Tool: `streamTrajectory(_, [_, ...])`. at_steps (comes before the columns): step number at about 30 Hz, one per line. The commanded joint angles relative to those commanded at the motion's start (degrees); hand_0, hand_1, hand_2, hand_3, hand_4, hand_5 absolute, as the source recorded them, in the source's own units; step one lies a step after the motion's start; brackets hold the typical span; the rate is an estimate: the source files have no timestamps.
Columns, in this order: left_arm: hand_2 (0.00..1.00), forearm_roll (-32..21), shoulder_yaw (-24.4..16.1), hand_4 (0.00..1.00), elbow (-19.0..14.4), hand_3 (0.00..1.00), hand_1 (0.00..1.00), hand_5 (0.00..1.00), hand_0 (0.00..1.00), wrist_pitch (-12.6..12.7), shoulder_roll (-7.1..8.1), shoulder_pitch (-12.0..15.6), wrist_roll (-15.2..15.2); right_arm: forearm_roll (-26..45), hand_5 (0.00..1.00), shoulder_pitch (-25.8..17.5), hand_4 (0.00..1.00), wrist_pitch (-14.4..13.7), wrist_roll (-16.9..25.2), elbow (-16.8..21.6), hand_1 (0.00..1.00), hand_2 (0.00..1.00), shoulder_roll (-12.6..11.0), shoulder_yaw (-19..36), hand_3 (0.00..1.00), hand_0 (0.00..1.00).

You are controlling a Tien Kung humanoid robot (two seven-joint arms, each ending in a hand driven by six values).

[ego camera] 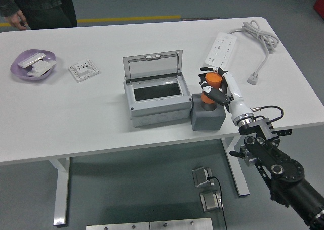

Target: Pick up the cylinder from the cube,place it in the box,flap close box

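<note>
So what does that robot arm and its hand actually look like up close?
Only the right arm shows. It is black and chunky, built of rounded joint housings with visible bolts, and a thin black cable loops beside its wrist. A silver ring joins it to the right hand, which has a white shell and black fingers.

At centre right of the frame, the right hand (218,88) grips the orange cylinder (211,88) above the grey cube (207,119), which sits beside the open grey box (157,101) at centre.

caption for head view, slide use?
Right hand grips orange cylinder above grey cube, beside open box.
</note>
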Motion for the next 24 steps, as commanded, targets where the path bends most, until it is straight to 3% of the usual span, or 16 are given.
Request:
streamTrajectory(9, [0.571,0.85,-0.82,0.678,0.00,0.666,0.646,0.147,0.653,0.19,0.62,-0.21,0.25,-13.60,0.002,10.15,0.002,-0.59,-8.08,-0.42,0.481,0.567,1.82,-9.42,0.650,0.585])
streamTrajectory(10, [0.572,0.95,-0.90,0.675,0.00,0.665,0.647,0.143,0.653,0.21,0.70,-0.23,0.26,-15.27,0.002,11.23,0.002,-0.62,-8.78,-0.94,0.417,0.562,2.30,-10.42,0.648,0.416])
streamTrajectory(14, [0.572,1.32,-1.14,0.675,0.00,0.665,0.647,0.143,0.653,0.23,0.93,-0.35,0.29,-21.40,0.002,14.69,0.002,-0.32,-10.28,-4.04,0.417,0.562,4.30,-13.50,0.648,0.416])
streamTrajectory(15, [0.572,1.38,-1.18,0.674,0.00,0.666,0.647,0.141,0.653,0.23,0.98,-0.39,0.29,-22.54,0.002,15.28,0.002,-0.26,-10.34,-4.83,0.309,0.562,4.65,-14.07,0.644,0.184])
streamTrajectory(21, [0.572,1.70,-1.31,0.674,0.00,0.666,0.647,0.141,0.653,0.24,1.31,-0.67,0.29,-26.66,0.002,18.72,0.002,-0.98,-9.60,-9.72,0.309,0.562,6.22,-18.10,0.644,0.184])
streamTrajectory(22, [0.572,1.71,-1.27,0.675,0.00,0.665,0.646,0.142,0.653,0.21,1.35,-0.70,0.27,-26.72,0.002,19.32,0.002,-1.19,-9.37,-10.48,0.250,0.565,6.35,-19.06,0.642,0.041])
streamTrajectory(24, [0.572,1.74,-1.23,0.675,0.00,0.665,0.646,0.142,0.653,0.16,1.39,-0.77,0.22,-26.72,0.002,20.11,0.002,-1.39,-9.02,-11.48,0.250,0.565,6.35,-20.45,0.642,0.041])
